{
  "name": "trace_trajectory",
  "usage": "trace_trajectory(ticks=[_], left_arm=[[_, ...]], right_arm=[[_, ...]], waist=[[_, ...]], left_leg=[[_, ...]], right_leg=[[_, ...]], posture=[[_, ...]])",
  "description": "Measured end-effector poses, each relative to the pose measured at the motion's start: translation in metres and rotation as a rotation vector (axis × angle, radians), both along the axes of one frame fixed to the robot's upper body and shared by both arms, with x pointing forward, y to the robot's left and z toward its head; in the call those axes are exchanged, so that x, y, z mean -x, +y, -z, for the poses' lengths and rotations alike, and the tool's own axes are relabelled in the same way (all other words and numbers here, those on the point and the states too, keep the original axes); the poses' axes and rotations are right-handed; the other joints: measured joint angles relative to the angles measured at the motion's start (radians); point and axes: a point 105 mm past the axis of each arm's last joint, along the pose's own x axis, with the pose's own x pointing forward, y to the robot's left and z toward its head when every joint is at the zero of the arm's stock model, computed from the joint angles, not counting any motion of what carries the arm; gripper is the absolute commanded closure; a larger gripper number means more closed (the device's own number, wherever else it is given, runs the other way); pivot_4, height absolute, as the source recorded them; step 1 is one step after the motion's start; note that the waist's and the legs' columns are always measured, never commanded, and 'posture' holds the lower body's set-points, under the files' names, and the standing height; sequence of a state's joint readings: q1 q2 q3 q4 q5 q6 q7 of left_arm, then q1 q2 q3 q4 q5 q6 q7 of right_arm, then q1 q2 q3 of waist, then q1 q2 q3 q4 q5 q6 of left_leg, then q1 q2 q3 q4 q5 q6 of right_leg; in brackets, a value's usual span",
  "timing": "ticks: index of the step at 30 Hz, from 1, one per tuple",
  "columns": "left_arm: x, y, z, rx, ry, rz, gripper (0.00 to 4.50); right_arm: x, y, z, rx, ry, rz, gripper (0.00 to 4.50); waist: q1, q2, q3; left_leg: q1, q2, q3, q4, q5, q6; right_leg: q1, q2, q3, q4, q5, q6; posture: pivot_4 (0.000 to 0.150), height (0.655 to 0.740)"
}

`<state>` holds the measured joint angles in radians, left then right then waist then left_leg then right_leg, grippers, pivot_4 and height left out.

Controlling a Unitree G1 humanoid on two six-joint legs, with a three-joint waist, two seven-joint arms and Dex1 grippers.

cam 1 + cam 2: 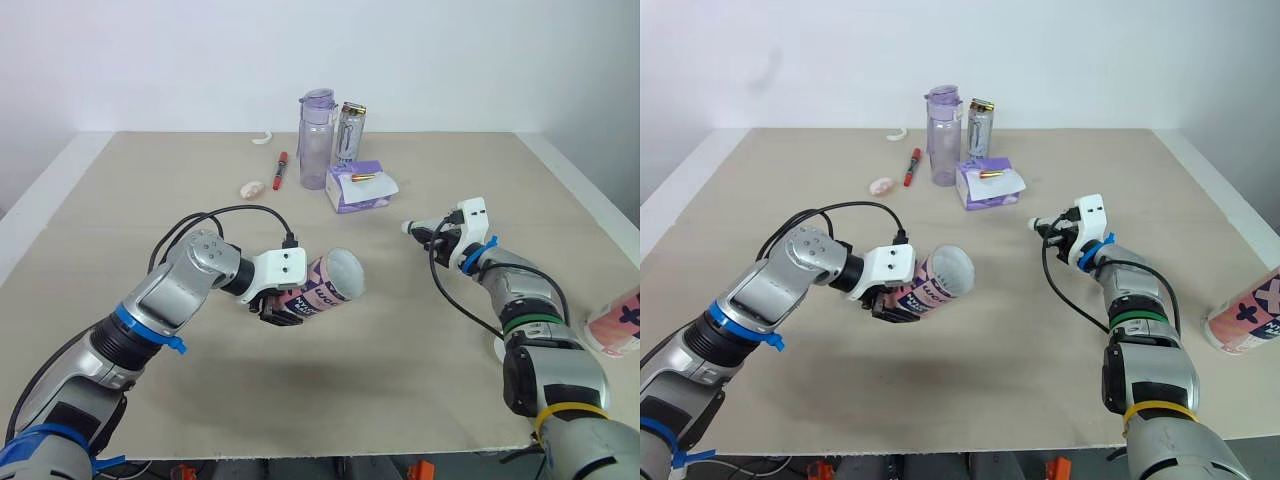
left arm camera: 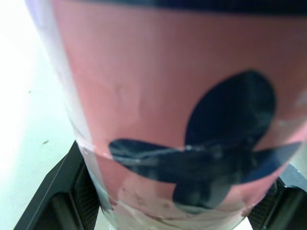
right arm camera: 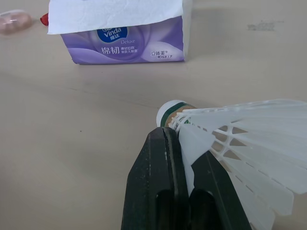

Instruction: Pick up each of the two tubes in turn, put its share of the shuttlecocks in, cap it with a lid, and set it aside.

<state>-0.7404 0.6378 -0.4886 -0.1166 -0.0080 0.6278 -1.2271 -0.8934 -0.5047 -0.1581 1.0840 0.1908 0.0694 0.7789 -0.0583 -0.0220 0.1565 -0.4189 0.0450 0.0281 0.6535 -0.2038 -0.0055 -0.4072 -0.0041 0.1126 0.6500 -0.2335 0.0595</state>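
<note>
My left claw (image 1: 283, 303) is clamped round a pink tube (image 1: 332, 279). It holds the tube above the surface (image 1: 120, 200), left of centre, tilted with the open mouth facing right. My right claw (image 1: 422, 233), right of centre, pinches a shuttlecock (image 3: 240, 129) just behind its cork. I judge loading is under way: this tube has no lid on, and capping and setting aside remain. The other tube (image 1: 615, 322) stands at the right edge (filled or not, I cannot tell). The tissue pack (image 3: 124, 40) reads "Vinda" and "Deluxe"; the tube's lettering is unreadable.
</note>
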Motion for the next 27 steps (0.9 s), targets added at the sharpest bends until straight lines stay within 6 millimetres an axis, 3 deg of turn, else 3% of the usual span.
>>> trace_trajectory(ticks=[4, 5, 8, 9, 10, 11, 12, 15, 17, 20, 27], left_arm=[[0.001, 0.0, 0.0, 0.001, 0.0, 0.002, 1.0], [0.001, -0.001, 0.0, 0.003, -0.001, 0.004, 1.0], [0.001, 0.0, 0.0, 0.003, 0.0, 0.002, 1.0], [0.001, -0.001, -0.001, 0.01, -0.002, 0.005, 1.0], [0.002, 0.0, -0.001, 0.009, -0.001, 0.004, 1.0], [0.001, 0.001, -0.001, 0.005, 0.003, 0.001, 1.0], [0.001, 0.002, 0.0, 0.004, 0.007, -0.005, 1.0], [-0.001, 0.003, 0.001, 0.003, 0.009, -0.011, 1.0], [-0.001, 0.003, 0.001, 0.005, 0.008, -0.015, 1.0], [-0.002, 0.001, 0.001, 0.005, 0.01, -0.011, 1.0], [-0.001, -0.001, 0.0, 0.004, 0.012, -0.001, 1.0]], right_arm=[[0.008, 0.0, -0.021, 0.131, -0.141, -0.065, 4.49], [0.021, 0.0, -0.038, 0.233, -0.248, -0.127, 4.49], [0.036, 0.003, -0.057, 0.324, -0.346, -0.198, 4.49], [0.071, 0.016, -0.086, 0.484, -0.488, -0.382, 4.49], [0.084, 0.024, -0.099, 0.544, -0.547, -0.455, 4.49], [0.114, 0.044, -0.125, 0.689, -0.68, -0.611, 4.49], [0.134, 0.061, -0.138, 0.767, -0.767, -0.712, 4.49], [0.148, 0.074, -0.14, 0.794, -0.817, -0.781, 4.49], [0.164, 0.093, -0.124, 0.805, -0.806, -0.899, 4.49], [0.173, 0.107, -0.113, 0.836, -0.807, -0.977, 4.49], [0.17, 0.119, -0.1, 0.889, -0.808, -1.033, 4.49]], waist=[[0.001, 0.0, 0.0], [0.001, 0.001, 0.0], [0.002, 0.002, 0.0], [0.006, 0.007, 0.003], [0.008, 0.01, 0.004], [0.006, 0.012, 0.005], [0.006, 0.011, 0.004], [0.007, 0.004, 0.003], [0.008, 0.002, 0.004], [0.008, 0.001, 0.004], [0.01, 0.001, 0.005]], left_leg=[[0.0, 0.0, 0.0, 0.0, 0.0, 0.0], [-0.001, 0.0, 0.0, -0.001, 0.0, 0.0], [0.0, 0.0, 0.0, -0.001, 0.0, 0.0], [-0.002, -0.001, -0.001, -0.001, 0.0, 0.0], [-0.002, -0.001, -0.001, -0.001, 0.0, 0.0], [0.0, -0.001, 0.0, -0.001, 0.0, 0.0], [0.003, 0.0, -0.001, -0.002, 0.0, 0.0], [0.006, 0.001, -0.002, -0.002, 0.0, 0.0], [0.007, 0.001, 0.0, -0.002, 0.0, 0.0], [0.007, 0.0, 0.002, -0.001, 0.0, 0.0], [0.005, 0.0, 0.002, -0.002, 0.0, 0.0]], right_leg=[[0.0, 0.0, 0.0, 0.0, -0.001, 0.001], [0.0, 0.0, 0.0, 0.0, -0.001, 0.001], [0.0, 0.0, 0.0, 0.0, -0.001, 0.001], [-0.001, 0.0, 0.0, 0.0, -0.002, 0.002], [-0.001, 0.0, 0.001, 0.0, -0.002, 0.002], [-0.001, 0.0, 0.001, 0.0, -0.002, 0.002], [0.002, 0.001, 0.0, 0.0, -0.002, 0.001], [0.003, 0.002, 0.0, 0.0, -0.002, -0.001], [0.002, 0.0, 0.0, 0.0, -0.001, -0.002], [0.0, -0.003, 0.001, 0.0, -0.001, -0.003], [0.0, -0.003, 0.0, 0.0, -0.001, -0.003]], posture=[[0.15, 0.74], [0.15, 0.74], [0.15, 0.74], [0.15, 0.74], [0.15, 0.74], [0.15, 0.74], [0.15, 0.74], [0.15, 0.74], [0.15, 0.74], [0.15, 0.74], [0.15, 0.74]])
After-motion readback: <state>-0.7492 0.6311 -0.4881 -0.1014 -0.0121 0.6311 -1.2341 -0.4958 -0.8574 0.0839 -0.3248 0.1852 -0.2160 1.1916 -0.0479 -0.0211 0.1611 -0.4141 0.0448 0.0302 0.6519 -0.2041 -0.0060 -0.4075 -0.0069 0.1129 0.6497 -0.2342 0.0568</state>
